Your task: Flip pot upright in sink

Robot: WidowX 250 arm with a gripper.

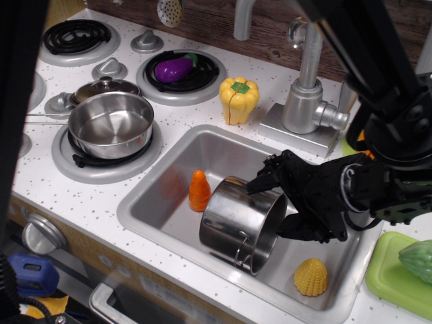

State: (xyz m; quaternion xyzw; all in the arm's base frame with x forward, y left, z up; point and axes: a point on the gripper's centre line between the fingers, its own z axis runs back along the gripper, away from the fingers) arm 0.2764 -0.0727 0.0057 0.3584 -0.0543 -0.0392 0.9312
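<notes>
A shiny steel pot (241,223) lies tipped on its side in the grey sink (155,192), mouth facing right. The black gripper (273,206) is spread open at the pot's rim, one finger (260,181) above and the other beside the mouth. An orange carrot (199,190) stands just left of the pot.

You've got the pot (241,224) lying on its side in the sink (145,202), mouth facing right, one wire loop handle hanging at the near edge. Your gripper (280,206) sits at that mouth with its fingers (262,181) spread: one black tip on the far rim, the other lower, just right of the opening. An orange carrot (199,191) stands against the pot's left side, and a yellow corn (311,277) lies near the sink's near right corner. On the worktop (81,202), a saucepan (110,125) rests on the front right burner.
</notes>
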